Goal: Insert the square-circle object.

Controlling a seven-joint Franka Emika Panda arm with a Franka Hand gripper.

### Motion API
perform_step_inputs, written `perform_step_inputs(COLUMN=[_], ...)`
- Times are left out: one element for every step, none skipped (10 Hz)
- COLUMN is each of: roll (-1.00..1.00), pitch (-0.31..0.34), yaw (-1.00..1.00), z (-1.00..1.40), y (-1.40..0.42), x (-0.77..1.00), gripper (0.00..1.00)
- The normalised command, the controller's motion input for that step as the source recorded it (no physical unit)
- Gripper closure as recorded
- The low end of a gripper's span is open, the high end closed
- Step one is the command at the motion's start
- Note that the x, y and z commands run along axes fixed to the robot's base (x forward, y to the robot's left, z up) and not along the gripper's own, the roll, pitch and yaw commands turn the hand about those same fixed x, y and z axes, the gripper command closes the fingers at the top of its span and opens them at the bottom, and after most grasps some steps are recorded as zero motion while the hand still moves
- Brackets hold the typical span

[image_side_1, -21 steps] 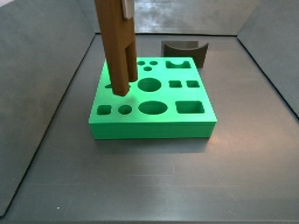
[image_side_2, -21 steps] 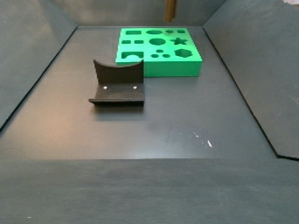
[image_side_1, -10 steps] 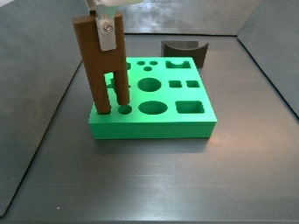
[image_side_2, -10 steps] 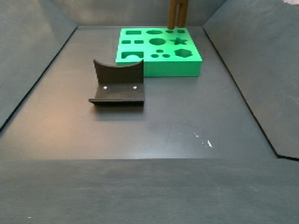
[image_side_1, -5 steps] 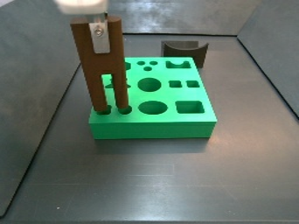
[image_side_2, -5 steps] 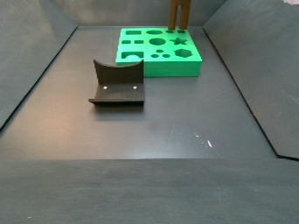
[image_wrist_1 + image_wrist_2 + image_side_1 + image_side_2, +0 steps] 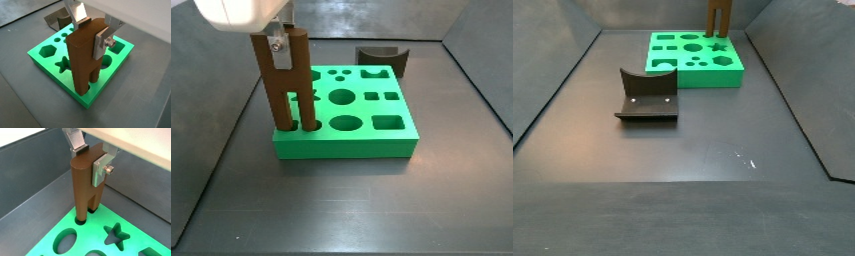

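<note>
One tall brown wooden forked bar, the square-circle object (image 7: 283, 82), stands upright with both pegs just above holes at the 9 o'clock edge of the green plastic block with shaped holes (image 7: 358, 118). Gripper (image 7: 95, 31), silver plate fingers (image 7: 101, 168) clamped on the bar's top. Dark grey half-round block (image 7: 382, 56) at 12 o'clock, behind the green block.

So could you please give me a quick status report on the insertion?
End effector shut on the bar, above the green block. Bar upright, both pegs just above the block's holes at its edge. Fixture well apart, nothing in the way.
</note>
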Motion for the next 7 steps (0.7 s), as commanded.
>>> perform_step_inputs(roll=[0.06,0.04,0.0,0.0,0.0,0.04,0.06], pitch=[-0.01,0.0,0.0,0.0,0.0,0.0,0.0], yaw=[0.47,0.09,-0.05,-0.14,-0.11,0.0,0.0], z=[-0.26,-0.3,-0.31,-0.35,-0.33,-0.36,-0.36], y=[0.1,0.0,0.0,-0.05,-0.06,0.0,0.0], x=[0.11,0.12,0.26,0.21,0.21,0.21,0.05], gripper=[1.0,1.0,1.0,1.0,1.0,1.0,1.0])
